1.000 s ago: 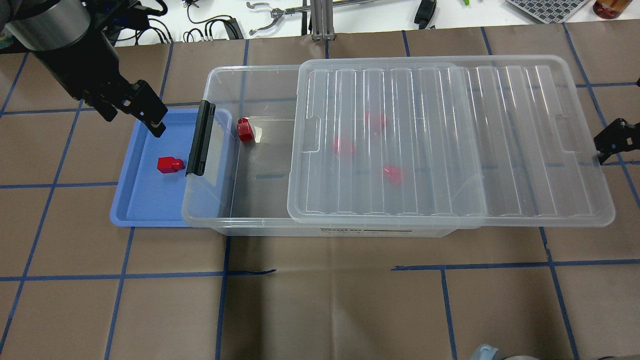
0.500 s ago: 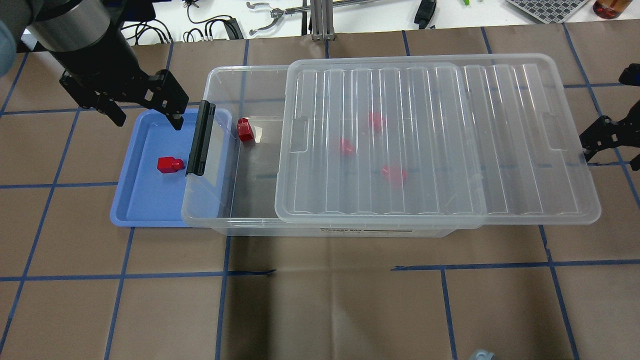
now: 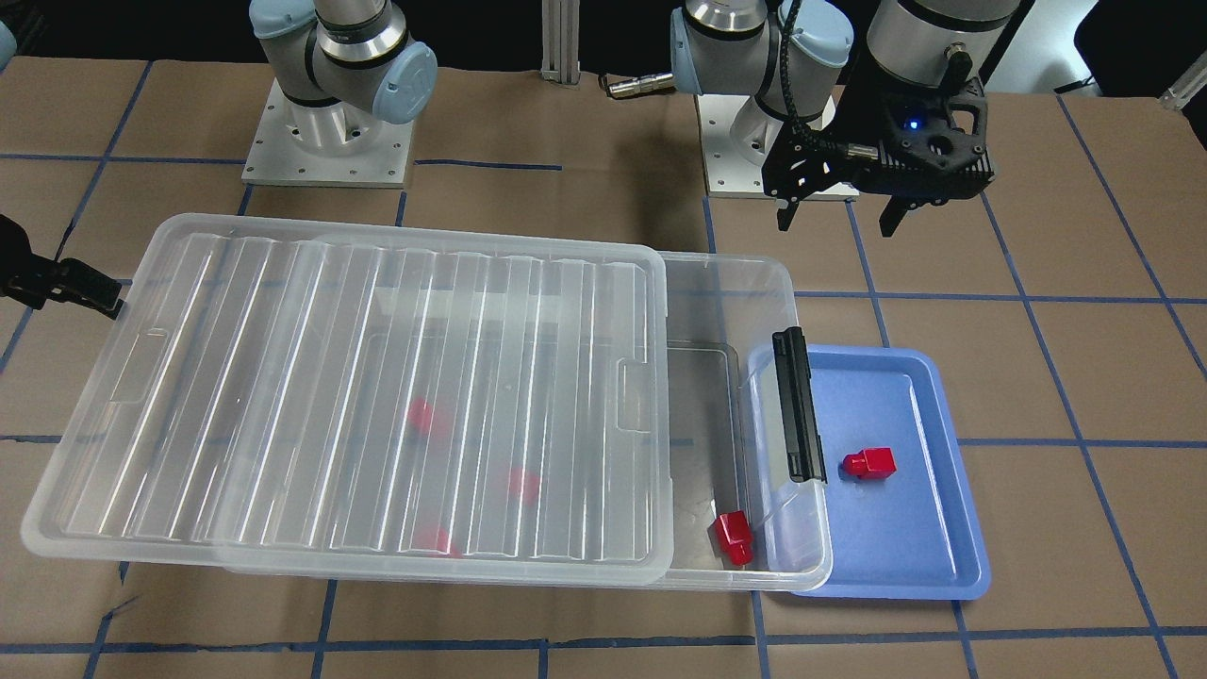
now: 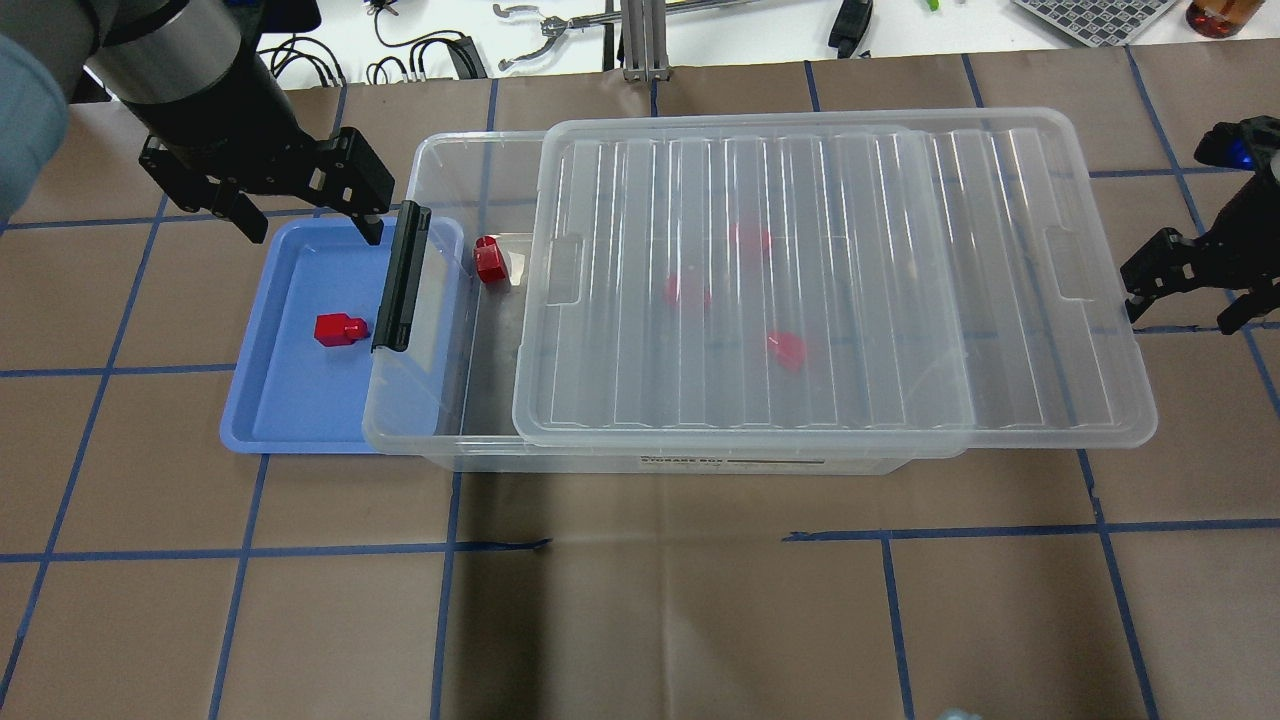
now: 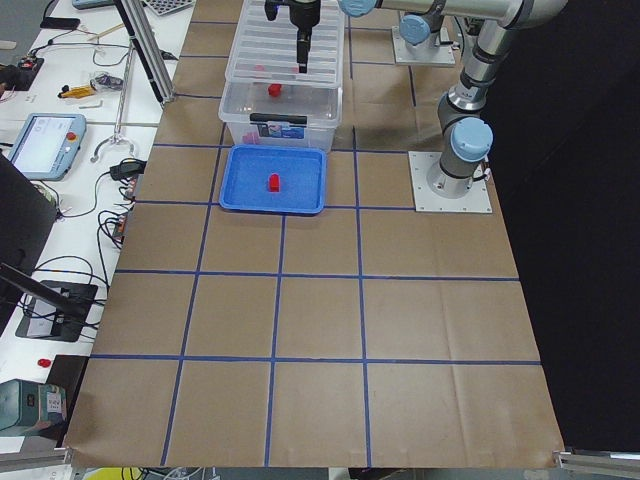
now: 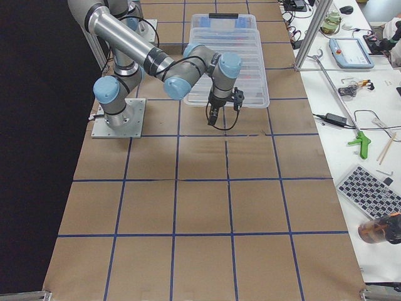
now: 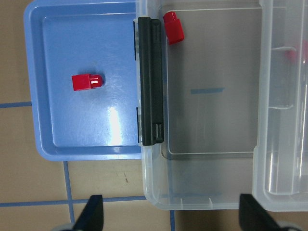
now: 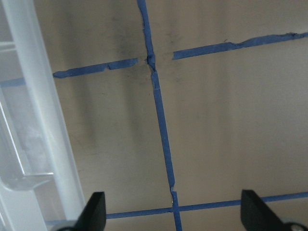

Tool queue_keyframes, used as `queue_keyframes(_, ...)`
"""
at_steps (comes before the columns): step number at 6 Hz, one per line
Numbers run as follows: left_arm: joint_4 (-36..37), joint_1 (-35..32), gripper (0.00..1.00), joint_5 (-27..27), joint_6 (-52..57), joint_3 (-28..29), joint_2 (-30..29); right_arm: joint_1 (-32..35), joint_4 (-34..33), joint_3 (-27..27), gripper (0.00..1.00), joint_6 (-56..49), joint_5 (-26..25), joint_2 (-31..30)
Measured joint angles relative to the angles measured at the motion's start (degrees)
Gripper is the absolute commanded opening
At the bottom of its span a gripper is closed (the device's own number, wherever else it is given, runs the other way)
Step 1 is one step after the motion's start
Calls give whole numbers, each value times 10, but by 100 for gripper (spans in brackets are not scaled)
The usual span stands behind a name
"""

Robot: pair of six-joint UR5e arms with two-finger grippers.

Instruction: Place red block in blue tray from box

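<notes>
One red block (image 4: 340, 328) lies in the blue tray (image 4: 290, 420), also in the left wrist view (image 7: 86, 82). Another red block (image 4: 490, 260) lies in the uncovered left end of the clear box (image 4: 440, 440), next to its black latch (image 4: 402, 275). Three more show dimly under the ribbed lid (image 4: 850, 180). My left gripper (image 4: 311, 228) is open and empty, above the tray's far rim. My right gripper (image 4: 1180, 315) is open and empty, at the lid's right edge (image 8: 43, 120).
The lid lies askew on the box and overhangs its right end. The box's left end overlaps the tray's right side. Cables, tools and a keyboard lie on the white bench (image 4: 700, 25) behind the table. Brown table surface (image 4: 650, 600) with blue tape lines lies in front.
The lid has slid left and covers more of the box's opening. My right gripper has followed it left. My left gripper has turned and shifted right and back from over the tray.
</notes>
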Motion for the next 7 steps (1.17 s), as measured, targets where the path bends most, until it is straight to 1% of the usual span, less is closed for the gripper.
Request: queue_keyframes(7, 0, -4, 98, -4, 5, 3, 3, 76, 1, 4, 100, 35, 27, -7)
